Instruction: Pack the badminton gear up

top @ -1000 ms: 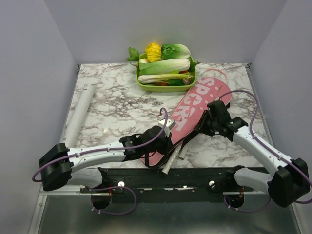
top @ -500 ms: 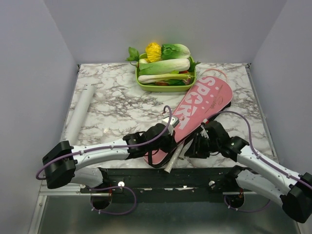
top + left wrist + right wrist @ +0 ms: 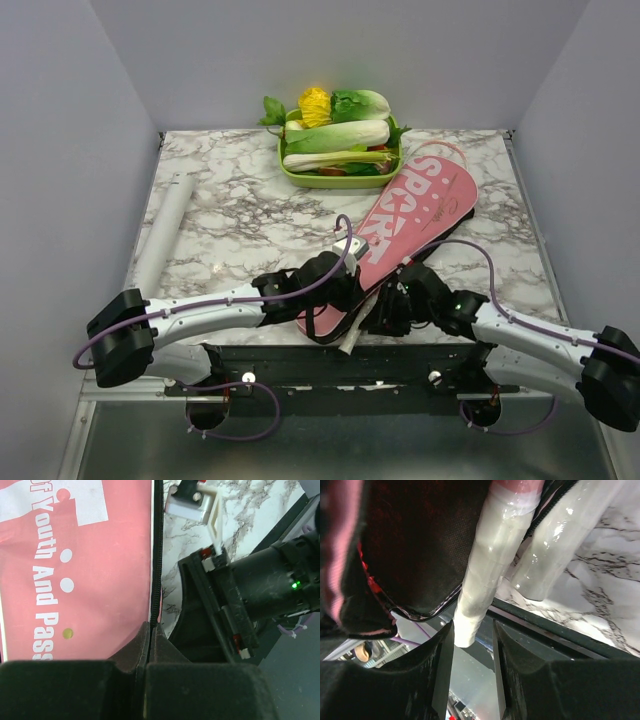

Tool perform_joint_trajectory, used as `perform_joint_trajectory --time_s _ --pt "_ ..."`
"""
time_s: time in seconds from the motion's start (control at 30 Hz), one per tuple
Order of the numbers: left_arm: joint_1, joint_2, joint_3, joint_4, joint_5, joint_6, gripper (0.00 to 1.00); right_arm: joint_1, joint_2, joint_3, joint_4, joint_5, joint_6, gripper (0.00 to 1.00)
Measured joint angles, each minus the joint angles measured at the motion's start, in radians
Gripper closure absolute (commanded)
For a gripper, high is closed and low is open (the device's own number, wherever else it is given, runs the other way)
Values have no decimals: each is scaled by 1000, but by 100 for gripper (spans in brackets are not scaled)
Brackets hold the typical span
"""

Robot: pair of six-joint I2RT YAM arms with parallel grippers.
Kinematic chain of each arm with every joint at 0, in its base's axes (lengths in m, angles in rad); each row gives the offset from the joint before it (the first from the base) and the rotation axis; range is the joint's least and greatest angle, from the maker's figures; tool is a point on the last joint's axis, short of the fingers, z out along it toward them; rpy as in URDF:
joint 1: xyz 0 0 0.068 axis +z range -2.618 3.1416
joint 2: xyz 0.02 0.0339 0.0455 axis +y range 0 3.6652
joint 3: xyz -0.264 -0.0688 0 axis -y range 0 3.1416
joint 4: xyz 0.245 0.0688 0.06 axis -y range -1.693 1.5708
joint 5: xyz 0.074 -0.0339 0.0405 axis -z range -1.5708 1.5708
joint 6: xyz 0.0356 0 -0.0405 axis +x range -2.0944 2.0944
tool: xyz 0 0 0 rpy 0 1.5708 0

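The pink cover bag (image 3: 415, 205) lies diagonally on the marble table, its narrow end at the near edge. My left gripper (image 3: 340, 285) is shut on the bag's black zipper edge (image 3: 156, 555), fingertips pinched together in the left wrist view (image 3: 150, 627). Two pale racket handles (image 3: 350, 338) stick out of the bag's black-lined mouth (image 3: 415, 545). My right gripper (image 3: 383, 312) is open, and the end of one handle (image 3: 490, 565) lies between its fingers (image 3: 472, 630) with a gap beside it. The other handle (image 3: 555, 545) lies beside it. The long white tube (image 3: 163, 232) lies at the left.
A green tray (image 3: 300, 180) of vegetables stands at the back centre. The black front rail (image 3: 300, 362) runs along the near table edge under the handles. The right arm's body (image 3: 250, 595) sits close beside the left gripper.
My right gripper has moved from the bag's right side down to the near edge, now around a racket handle's end. My left gripper stays shut on the bag's edge, shifted slightly right.
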Motion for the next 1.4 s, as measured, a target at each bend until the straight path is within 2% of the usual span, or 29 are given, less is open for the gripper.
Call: perform_joint_trajectory --time_s 0.3,0.47,0.5,0.57,0.63,0.77,0.83,0.97,1.1,1.23,1.4 --pt "4 -5 0 1 5 -1 100 92 102 -25 140 76 129 57" --pt "4 -19 -14 7 5 -2 100 106 103 -55 177 134 180 67" --pt "5 -27 -24 8 5 -1 98 108 103 -58 182 143 191 70" --pt "6 -43 -44 10 3 -1 84 113 103 -69 195 156 212 74" --pt "8 -58 -60 7 -2 6 82 117 107 -80 202 165 232 78" --pt "8 -95 -77 -42 -12 7 68 117 140 -84 232 206 250 79" --pt "8 -135 -81 -72 -37 11 71 117 158 -84 252 214 257 79" --pt "8 -200 -53 -215 -185 11 71 117 189 -84 296 219 261 78" --pt "67 -176 -5 -343 -290 0 73 117 209 -84 327 219 261 77" --pt "175 -117 -47 -367 -309 -11 73 117 215 -84 337 221 260 77" --pt "233 -21 -126 -338 -291 -14 76 117 212 -84 340 229 260 77"
